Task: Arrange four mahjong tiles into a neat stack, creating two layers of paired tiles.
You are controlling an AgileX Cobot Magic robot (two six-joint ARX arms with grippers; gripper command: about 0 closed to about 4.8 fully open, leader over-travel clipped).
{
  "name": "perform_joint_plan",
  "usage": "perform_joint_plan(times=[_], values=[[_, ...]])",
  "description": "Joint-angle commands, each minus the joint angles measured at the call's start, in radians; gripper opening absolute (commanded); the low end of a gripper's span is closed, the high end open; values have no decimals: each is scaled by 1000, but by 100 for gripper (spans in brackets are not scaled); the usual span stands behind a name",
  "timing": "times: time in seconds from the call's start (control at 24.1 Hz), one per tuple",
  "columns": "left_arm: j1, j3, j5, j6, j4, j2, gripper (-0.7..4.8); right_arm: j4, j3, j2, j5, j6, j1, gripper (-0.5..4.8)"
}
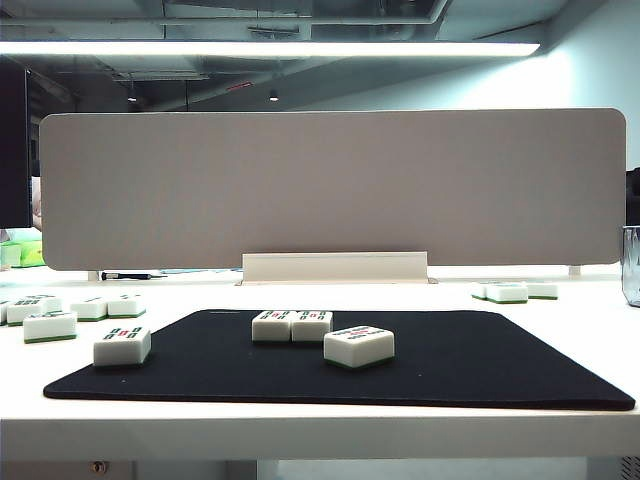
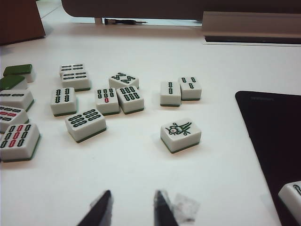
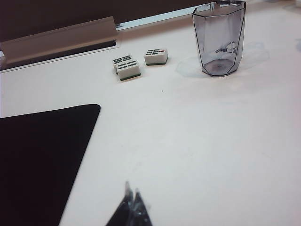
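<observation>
Four mahjong tiles (image 1: 310,325) lie flat on the black mat (image 1: 480,370): two touching mid-mat, one just to their front right, one at the mat's left edge. Left pincer (image 2: 130,207) and right pincer (image 3: 132,207), both narrow and empty, hover over bare counter (image 3: 197,136) beside the mat.

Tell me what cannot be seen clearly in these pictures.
- Exterior view: both arms out of frame; marks on the four mat tiles too small to read.
- Left wrist view: left gripper cut by the edge.
- Right wrist view: right gripper blurred, cut off; the item inside the clear cup is unclear.
</observation>
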Motion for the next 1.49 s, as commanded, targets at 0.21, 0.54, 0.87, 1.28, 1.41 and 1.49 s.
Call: perform_joint_plan(times=[0.21,0.54,0.87,1.28,1.41,1.49], values=[[-1,0,8,-3,-14,0,111,2,0,-8,5,-5,1,-1],[-1,0,8,-3,-14,0,111,8,3,-8,5,-5,1,-1],[-1,0,8,-3,-14,0,111,23,10,-8,5,-4,1,-1],[-1,0,7,-3,-14,0,111,-26,190,-8,5,-6,1,-1],[-1,0,7,-3,-14,0,111,-74,243,-8,1,-7,1,-1],[-1,0,7,-3,-14,0,111,-155,315,-8,1,-7,1,-1]])
